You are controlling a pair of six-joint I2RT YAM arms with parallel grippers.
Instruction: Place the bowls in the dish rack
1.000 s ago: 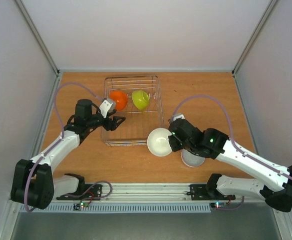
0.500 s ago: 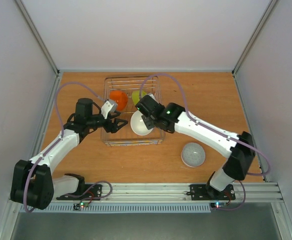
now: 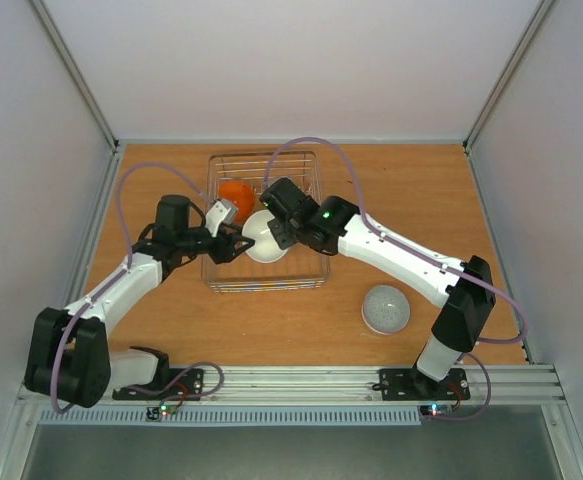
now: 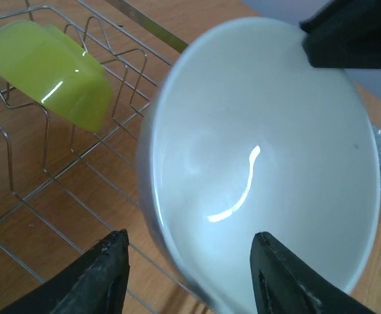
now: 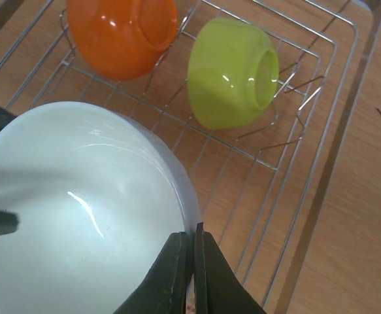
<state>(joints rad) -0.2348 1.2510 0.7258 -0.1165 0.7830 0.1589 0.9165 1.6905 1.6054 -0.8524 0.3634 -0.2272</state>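
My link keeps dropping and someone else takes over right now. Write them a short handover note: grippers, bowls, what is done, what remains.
Right gripper: shut on the rim of the white bowl, holding it over the near part of the dish rack. Whether it rests on the wires cannot be told.
Left gripper: open, jaws either side of that bowl's lower edge, no grip seen.
Done: orange bowl and lime green bowl sit in the rack's far row.
Left: seat and release the white bowl, then load the grey bowl, on the table right of the rack. No second white bowl is in view.
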